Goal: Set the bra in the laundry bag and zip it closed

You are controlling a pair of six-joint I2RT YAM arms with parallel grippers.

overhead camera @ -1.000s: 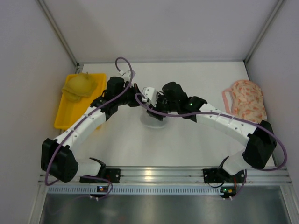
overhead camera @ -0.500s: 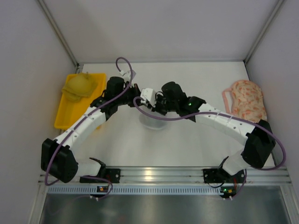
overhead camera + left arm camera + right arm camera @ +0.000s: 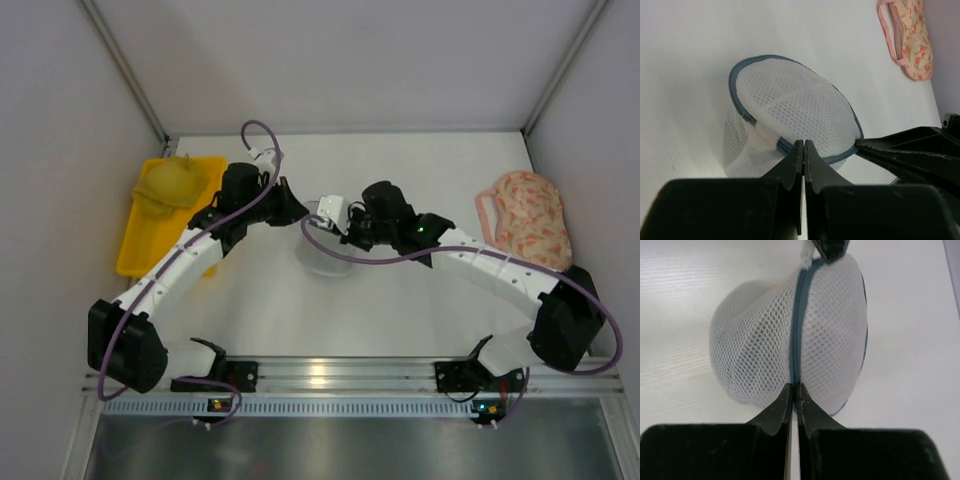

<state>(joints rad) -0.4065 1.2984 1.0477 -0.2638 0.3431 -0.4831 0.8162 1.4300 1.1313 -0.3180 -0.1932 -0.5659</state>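
**Laundry bag (image 3: 760, 340) pinched from both sides, both grippers clamped on the zipper**

So the bag is held up above the white table (image 3: 400, 310), right between the two sets of jaws. The left gripper (image 3: 803, 144) has its jaws squeezed fully together with the dark zipper rim (image 3: 796, 315) caught at the tips. From that wrist camera the round mesh dome bulges out just past the fingertips. The right gripper (image 3: 794, 387) is the same deal: jaws shut tight, nipping the zipper line at the bag's near edge. The rest of the bag rises straight ahead of it.

In the right wrist view the zipper runs straight away from the jaws, and the two mesh halves meet along it. At the far end a dark fingertip of the left gripper touches the rim, with a small white tab (image 3: 805, 259) just beside it.

I honestly can't tell through the mesh whether anything is inside.

Other stuff: a pink floral bra (image 3: 525, 225) lies well off behind the right jaws. A yellow tray (image 3: 140, 250) holding a mustard bra (image 3: 172, 182) sits well off behind the left jaws.
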